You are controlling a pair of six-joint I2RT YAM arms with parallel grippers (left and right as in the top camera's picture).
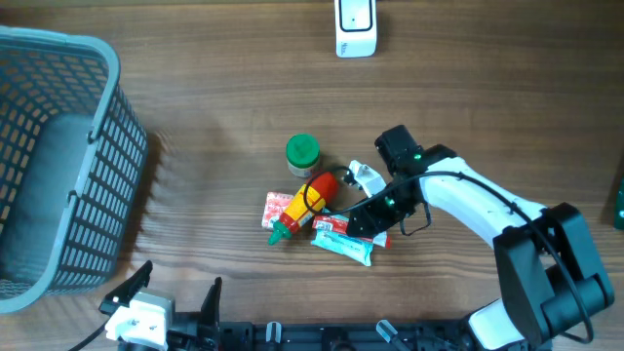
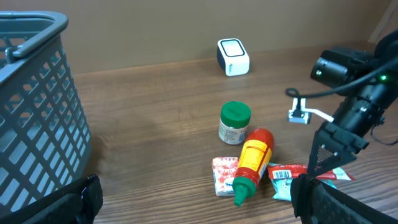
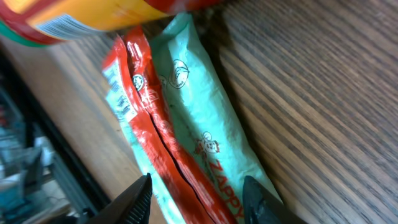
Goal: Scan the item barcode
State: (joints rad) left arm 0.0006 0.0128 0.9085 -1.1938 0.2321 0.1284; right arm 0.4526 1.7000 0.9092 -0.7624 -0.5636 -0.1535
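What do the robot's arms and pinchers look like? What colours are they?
The right arm is white and rounded with chunky black joints. A thin black cable runs along it, and a tiny green light glows near its wrist. Its jaws are black and pointy. Of the other arm you only see the left gripper: a white block with two black jaws.

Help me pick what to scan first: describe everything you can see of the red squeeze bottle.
The red squeeze bottle looks like glossy plastic, with a yellow label around its middle and a pointed green cap. It lies on its side on the wooden table, in the middle of the pile, with the cap pointing toward the robot's side. Its cap end rests over a red-and-white packet. A green-lidded jar stands upright close by its base; whether they touch is unclear.
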